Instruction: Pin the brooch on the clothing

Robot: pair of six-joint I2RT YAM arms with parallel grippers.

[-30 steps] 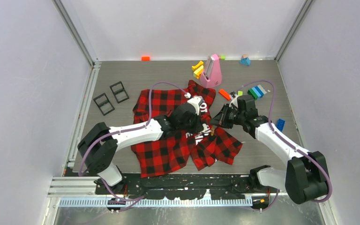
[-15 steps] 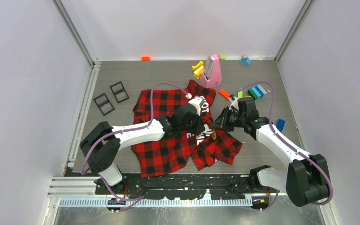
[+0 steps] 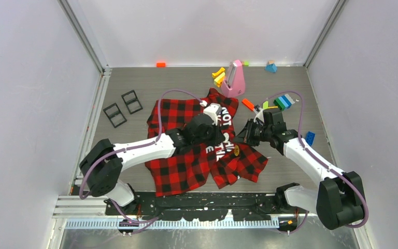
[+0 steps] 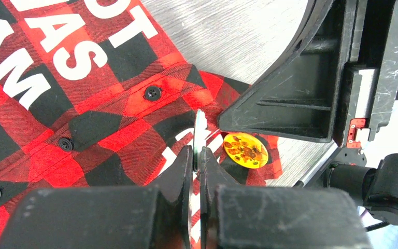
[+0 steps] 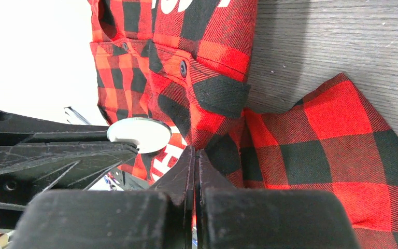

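Your two end effectors meet nose to nose over the flannel shirt at mid-counter.

From above, the red-and-black shirt (image 3: 181, 155) lies crumpled on the grey counter (image 3: 150, 83), with your left end effector (image 3: 224, 138) and right end effector (image 3: 242, 136) near each other over its lettered front. The round amber brooch (image 3: 236, 151) lies on the cloth just beside them, toward you. Your left wrist camera shows its fingers (image 4: 184, 171) pressed together on the edge of a thin white disc (image 4: 200, 124) – the brooch (image 4: 245, 149) rests flat on the fabric just past the tips, ungripped. Your right wrist camera shows its own fingers (image 5: 186, 171) together, tips at a dark fold of shirt; whether they pinch cloth cannot be told.
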